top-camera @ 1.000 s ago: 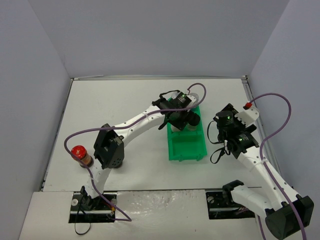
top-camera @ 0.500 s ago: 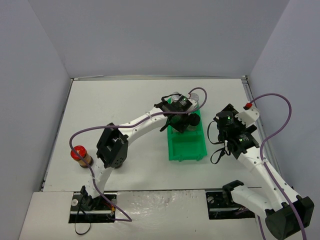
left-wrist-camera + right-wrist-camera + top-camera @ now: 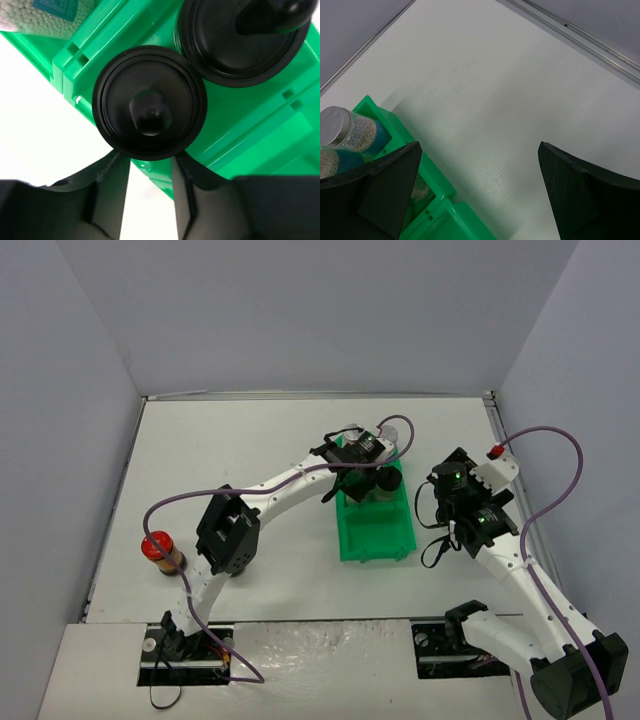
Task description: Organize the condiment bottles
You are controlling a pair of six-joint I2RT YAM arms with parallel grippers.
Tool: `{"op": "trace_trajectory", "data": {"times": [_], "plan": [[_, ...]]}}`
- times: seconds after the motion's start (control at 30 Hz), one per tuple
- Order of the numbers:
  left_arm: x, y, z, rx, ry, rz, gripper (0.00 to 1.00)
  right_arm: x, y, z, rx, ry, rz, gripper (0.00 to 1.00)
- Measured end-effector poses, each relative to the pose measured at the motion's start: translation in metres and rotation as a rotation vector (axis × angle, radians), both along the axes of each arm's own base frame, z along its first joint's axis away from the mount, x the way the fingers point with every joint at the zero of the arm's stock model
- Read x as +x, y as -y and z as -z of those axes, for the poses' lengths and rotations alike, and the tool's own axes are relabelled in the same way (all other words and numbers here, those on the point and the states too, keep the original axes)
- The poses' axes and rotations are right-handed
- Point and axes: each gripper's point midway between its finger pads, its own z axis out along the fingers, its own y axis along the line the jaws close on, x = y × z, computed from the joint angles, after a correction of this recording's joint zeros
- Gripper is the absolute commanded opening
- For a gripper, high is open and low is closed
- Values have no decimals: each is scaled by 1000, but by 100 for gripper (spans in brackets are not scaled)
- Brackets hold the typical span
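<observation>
A green bin (image 3: 378, 535) holds the jars. Two black-lidded jars stand upright in it (image 3: 150, 102) (image 3: 245, 50); one lid shows from above (image 3: 389, 480). Silver-lidded jars with pale contents lie at the bin's far end (image 3: 397, 428) (image 3: 332, 125). One red-lidded jar (image 3: 158, 548) stands at the table's left, near another jar mostly hidden under my left arm. My left gripper (image 3: 364, 472) (image 3: 150, 162) points down over the bin. Its jaws stand a narrow gap apart at the near rim of a black lid, and the tips are hidden by it. My right gripper (image 3: 452, 472) (image 3: 477, 150) is open and empty, right of the bin.
The bin's near half (image 3: 375, 540) holds no jars. Grey walls enclose the table on three sides, with a metal rail (image 3: 580, 35) along the far edge. Purple cables loop over both arms.
My left arm has come down slightly over the bin, its elbow shifting right. The right arm and the red-lidded jar have not moved.
</observation>
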Motion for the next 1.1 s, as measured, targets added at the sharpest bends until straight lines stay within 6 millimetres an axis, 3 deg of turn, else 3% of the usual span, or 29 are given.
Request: {"op": "trace_trajectory", "data": {"times": [0.23, 0.6, 0.77, 1.1], "plan": [[0, -1, 15, 28, -16, -3, 1, 0, 0, 0, -2, -2, -1, 100], [-1, -7, 15, 42, -14, -19, 44, 0, 0, 0, -3, -3, -1, 100], [-7, -18, -12, 35, 11, -31, 57, 0, 0, 2, -4, -8, -1, 100], [-23, -60, -105, -9, 135, -110, 70, 2, -1, 5, -6, -18, 0, 100]]}}
